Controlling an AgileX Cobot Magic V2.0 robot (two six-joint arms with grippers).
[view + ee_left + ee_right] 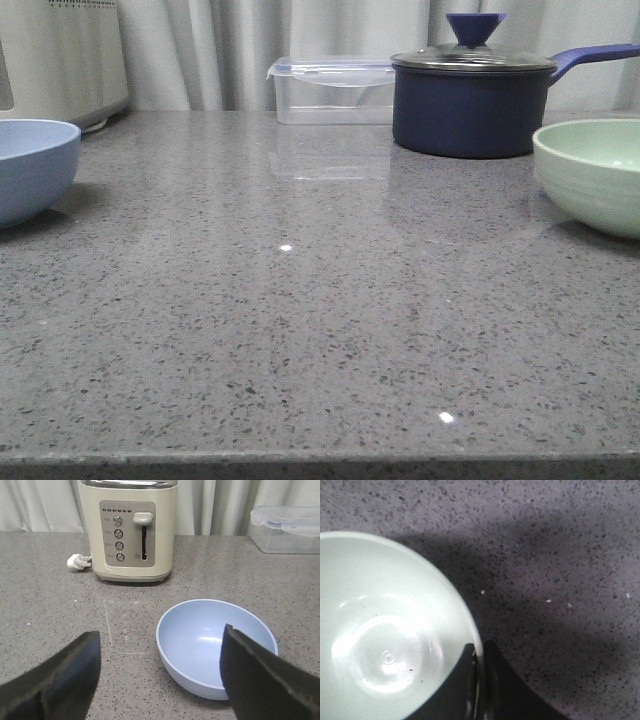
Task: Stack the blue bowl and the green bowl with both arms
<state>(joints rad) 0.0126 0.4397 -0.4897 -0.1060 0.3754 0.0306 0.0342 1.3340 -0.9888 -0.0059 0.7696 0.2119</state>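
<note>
The right gripper (479,680) was pinched on the rim of the green bowl (595,175), one finger inside the wall and one outside, the bowl standing at the right edge of the bench; so thin a purchase on a single rim point could have let the bowl tilt or slip out on lifting. The left gripper (160,675) was spread wide and held nothing, its fingers (260,680) well higher than the rim of the blue bowl (215,645) at the left edge, in front of the cream toaster (129,530). Closing at that height would not have gripped that bowl.
</note>
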